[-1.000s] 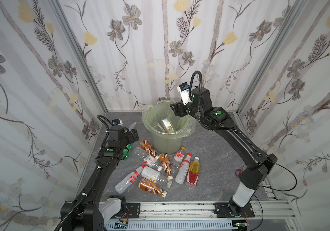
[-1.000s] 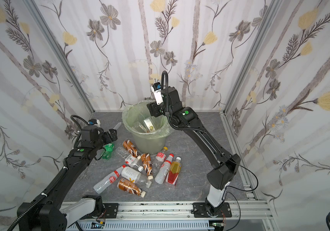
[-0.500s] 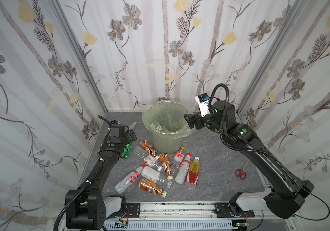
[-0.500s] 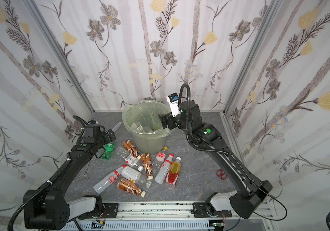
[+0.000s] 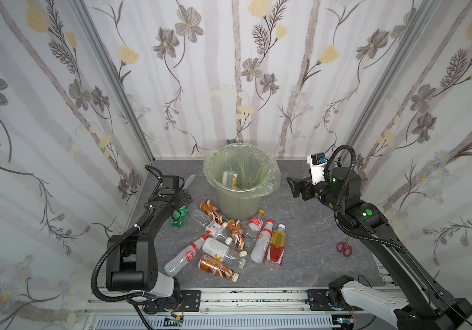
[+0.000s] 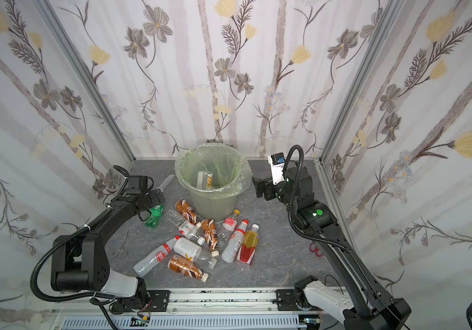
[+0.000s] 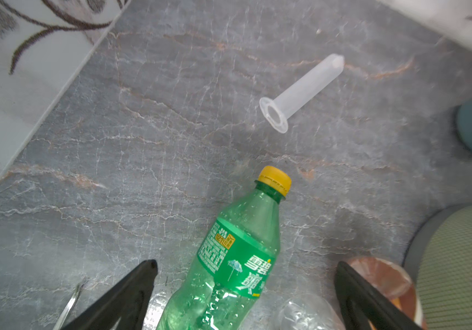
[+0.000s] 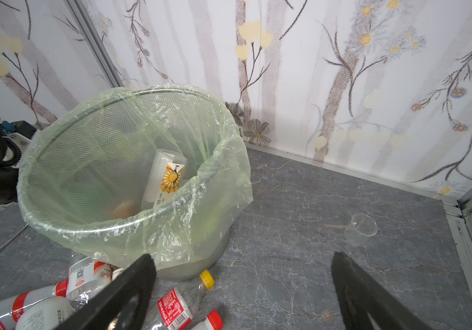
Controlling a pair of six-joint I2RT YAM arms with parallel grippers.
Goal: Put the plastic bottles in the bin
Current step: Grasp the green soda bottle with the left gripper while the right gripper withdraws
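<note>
Right gripper [image 5: 292, 187] is drawn back from over the bin [image 5: 237, 200] to its 3 o'clock. Its jaws, narrower a second ago, are now spread wide and empty. A flat white bottle [image 8: 166, 177] is seen leaning inside the bin, so one delivery is judged done. The bottle heap [image 5: 236, 231] is left at the bin's 6 o'clock. Left gripper [image 7: 244, 264] is held low at 8 o'clock, jaws apart, with the green bottle [image 7: 240, 257] straddled, not touched.

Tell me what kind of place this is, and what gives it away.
Most likely a robot test booth, not a real room: floral wallpaper panels in aluminium framing, a left arm and right arm mounted on a rail, and plastic bottles strewn beside a lined bin on a stone-look floor.
</note>
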